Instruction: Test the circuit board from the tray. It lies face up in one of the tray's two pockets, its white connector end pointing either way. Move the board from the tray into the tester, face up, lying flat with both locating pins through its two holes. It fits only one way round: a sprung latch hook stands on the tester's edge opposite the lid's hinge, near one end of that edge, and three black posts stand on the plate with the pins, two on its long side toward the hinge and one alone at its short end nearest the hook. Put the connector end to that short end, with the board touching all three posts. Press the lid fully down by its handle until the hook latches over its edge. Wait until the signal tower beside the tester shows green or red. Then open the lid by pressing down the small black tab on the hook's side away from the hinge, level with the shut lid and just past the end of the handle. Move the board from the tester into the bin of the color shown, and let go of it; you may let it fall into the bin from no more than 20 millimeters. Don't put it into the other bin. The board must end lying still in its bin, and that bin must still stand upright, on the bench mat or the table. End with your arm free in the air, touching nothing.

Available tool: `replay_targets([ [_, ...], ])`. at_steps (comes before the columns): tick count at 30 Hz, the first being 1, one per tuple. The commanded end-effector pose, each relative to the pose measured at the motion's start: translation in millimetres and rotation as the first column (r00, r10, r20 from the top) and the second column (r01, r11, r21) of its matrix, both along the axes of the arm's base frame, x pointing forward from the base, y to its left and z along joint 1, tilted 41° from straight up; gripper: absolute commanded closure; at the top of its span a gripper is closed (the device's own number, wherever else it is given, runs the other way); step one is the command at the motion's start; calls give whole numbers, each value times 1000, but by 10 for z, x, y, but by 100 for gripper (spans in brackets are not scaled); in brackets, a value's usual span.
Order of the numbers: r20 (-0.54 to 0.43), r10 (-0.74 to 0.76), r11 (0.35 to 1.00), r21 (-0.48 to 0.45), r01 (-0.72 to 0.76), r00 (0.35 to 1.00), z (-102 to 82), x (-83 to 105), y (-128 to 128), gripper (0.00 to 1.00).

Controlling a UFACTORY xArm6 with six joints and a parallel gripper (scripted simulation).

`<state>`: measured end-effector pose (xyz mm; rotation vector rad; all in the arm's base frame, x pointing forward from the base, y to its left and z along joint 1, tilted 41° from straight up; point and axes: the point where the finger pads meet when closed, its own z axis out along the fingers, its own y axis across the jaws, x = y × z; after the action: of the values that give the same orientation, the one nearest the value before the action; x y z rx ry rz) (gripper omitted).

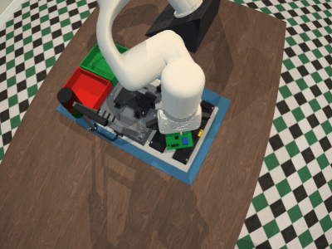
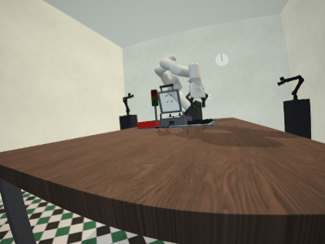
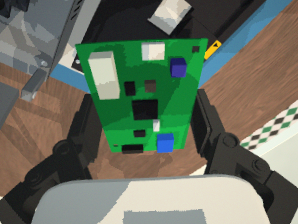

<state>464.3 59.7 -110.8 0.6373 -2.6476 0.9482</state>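
Observation:
My gripper [image 3: 145,104] is shut on the green circuit board [image 3: 143,96] by its two long edges and holds it face up in the air. The board's white connector [image 3: 104,76] is at the end away from my wrist. In the top view the board [image 1: 179,140] shows just below my wrist, above the grey tray [image 1: 188,139] with its black pockets. The tester [image 1: 129,109] stands left of the tray with its clear lid [image 2: 169,102] raised. The signal tower [image 1: 65,96] stands at the tester's left end, and I see no lit color on it.
A red bin [image 1: 89,88] and a green bin [image 1: 100,62] stand side by side behind the tester at the left. All of it sits on a blue mat [image 1: 207,162] on the wooden table. My arm's elbow hangs over the tester.

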Motion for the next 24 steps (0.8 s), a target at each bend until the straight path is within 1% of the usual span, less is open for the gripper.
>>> replay_targets([
  [1,118,-118,993,-9,120,986,11,15,14,21],
  [6,219,-230,972,-3,236,948,11,15,14,21],
  [12,339,-359,927,21,374,870,11,15,14,21],
  [14,339,-359,927,21,374,870,11,15,14,21],
  [17,416,-438,886,47,462,797,11,15,14,21],
  [20,464,-487,853,70,517,740,11,15,14,21],
  [24,528,-550,799,108,591,647,11,15,14,21],
])
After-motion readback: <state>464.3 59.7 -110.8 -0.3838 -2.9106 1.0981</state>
